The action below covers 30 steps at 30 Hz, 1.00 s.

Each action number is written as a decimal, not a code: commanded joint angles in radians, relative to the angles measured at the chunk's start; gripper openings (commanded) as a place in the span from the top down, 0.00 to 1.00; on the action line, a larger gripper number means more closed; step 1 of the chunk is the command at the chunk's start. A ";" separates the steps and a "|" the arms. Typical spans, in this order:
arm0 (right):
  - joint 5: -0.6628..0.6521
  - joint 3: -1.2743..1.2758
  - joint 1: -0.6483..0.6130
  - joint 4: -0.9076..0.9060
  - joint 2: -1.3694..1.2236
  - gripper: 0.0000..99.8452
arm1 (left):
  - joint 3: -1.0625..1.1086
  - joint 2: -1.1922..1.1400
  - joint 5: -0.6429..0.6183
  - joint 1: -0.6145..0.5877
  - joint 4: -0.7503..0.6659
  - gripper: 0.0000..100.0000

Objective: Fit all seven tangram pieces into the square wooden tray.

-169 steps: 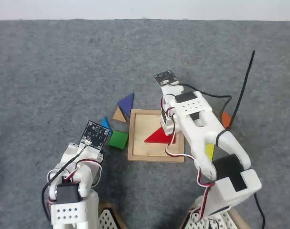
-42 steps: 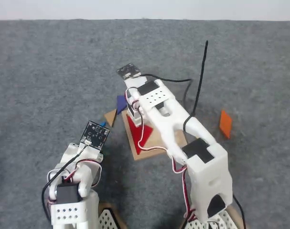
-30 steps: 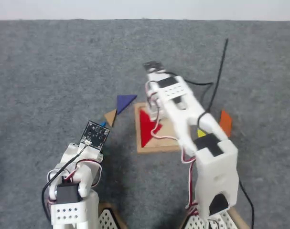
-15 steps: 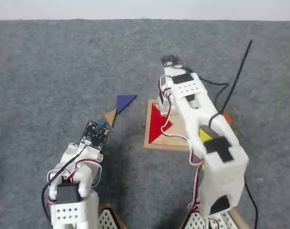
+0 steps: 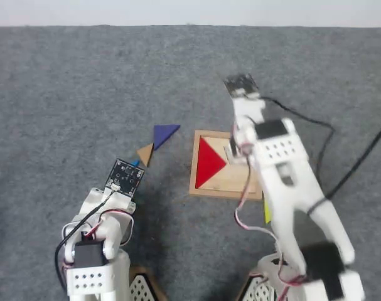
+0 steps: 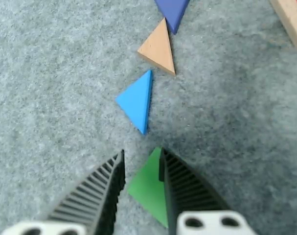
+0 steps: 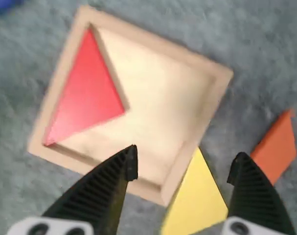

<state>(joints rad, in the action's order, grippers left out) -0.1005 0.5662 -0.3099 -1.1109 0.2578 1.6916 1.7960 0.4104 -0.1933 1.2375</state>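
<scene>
- Since the earliest frame the wooden tray (image 5: 221, 182) has slid across toward the right arm (image 5: 284, 182). The red triangle (image 5: 207, 161) has gone from the tray's middle to lying along one wall. The left arm (image 5: 102, 232) has not stirred.
- The grey carpeted surface (image 5: 83, 81) carries the tray and every loose piece.
- From the high view, the right arm stretches out over the tray's right-hand edge and covers part of it.
- The left arm sits folded, well apart from the tray on its other side.
- The tray lies flat with the red triangle in it. The triangle's long side lies against the tray wall nearest the left arm, and its point aims at the tray's middle.
- My right hand (image 7: 185, 154) hangs above the tray's rim with its fingers spread wide, gripping nothing.
- My left hand (image 6: 141, 154) is well away from the tray, fingers only a little apart. It sits over a corner of the green piece (image 6: 148, 188), and I cannot tell whether they touch it.
- The yellow triangle (image 7: 197, 196) lies outside the tray, just beside its rim, below my right hand.
- The orange piece (image 7: 275, 147) lies near the tray, just beyond the yellow triangle.
- The dark blue triangle (image 5: 164, 132), tan triangle (image 5: 145, 153) and light blue triangle (image 6: 137, 100) form a line leading away from the tray toward my left hand.
</scene>
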 commanded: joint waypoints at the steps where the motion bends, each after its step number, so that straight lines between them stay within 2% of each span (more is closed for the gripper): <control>1: -0.091 0.152 0.021 0.077 0.088 0.69 | -0.007 0.020 0.006 -0.003 0.003 0.89; 9: -0.098 0.226 -0.031 0.108 0.021 0.69 | -0.007 0.020 0.006 -0.003 0.003 0.89; 14: -0.044 0.213 0.028 0.116 -0.105 0.69 | -0.007 0.020 0.006 -0.003 0.003 0.89; 18: -0.063 0.184 0.117 0.070 -0.133 0.69 | -0.007 0.020 0.006 -0.003 0.003 0.89; 26: -0.060 0.270 0.137 0.090 0.045 0.69 | -0.007 0.020 0.006 -0.003 0.003 0.89; 30: -0.060 0.318 0.219 0.107 0.136 0.69 | -0.007 0.020 0.006 -0.003 0.003 0.89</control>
<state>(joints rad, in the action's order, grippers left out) -0.1603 0.8777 -0.1519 -1.0249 0.2992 1.6916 1.7960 0.4104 -0.1933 1.2375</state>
